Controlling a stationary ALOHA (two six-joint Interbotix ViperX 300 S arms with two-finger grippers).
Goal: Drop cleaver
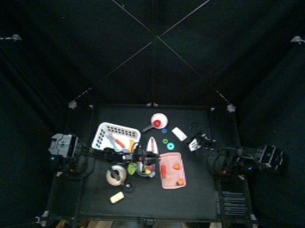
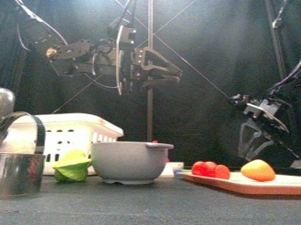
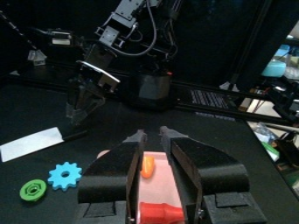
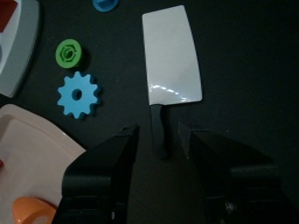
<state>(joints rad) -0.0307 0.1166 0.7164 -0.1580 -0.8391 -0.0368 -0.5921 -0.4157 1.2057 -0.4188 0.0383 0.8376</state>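
The cleaver (image 4: 170,54) is a flat whitish blade with a dark handle, lying on the black table. In the right wrist view its handle lies between my right gripper's (image 4: 162,140) jaws, which stand open with a gap on each side. In the top view the cleaver (image 1: 181,134) lies right of the white basket, with the right gripper (image 1: 195,141) at its end. It also shows in the left wrist view (image 3: 31,144). My left gripper (image 3: 153,150) hangs high over the salmon-pink board (image 3: 163,188), slightly open and empty.
A white basket (image 2: 70,132), a grey bowl (image 2: 132,160), a metal cup (image 2: 18,171) and a green piece (image 2: 70,165) stand at the left. The board (image 2: 241,184) bears red and orange pieces. A blue gear (image 4: 79,94) and a green ring (image 4: 70,54) lie beside the cleaver.
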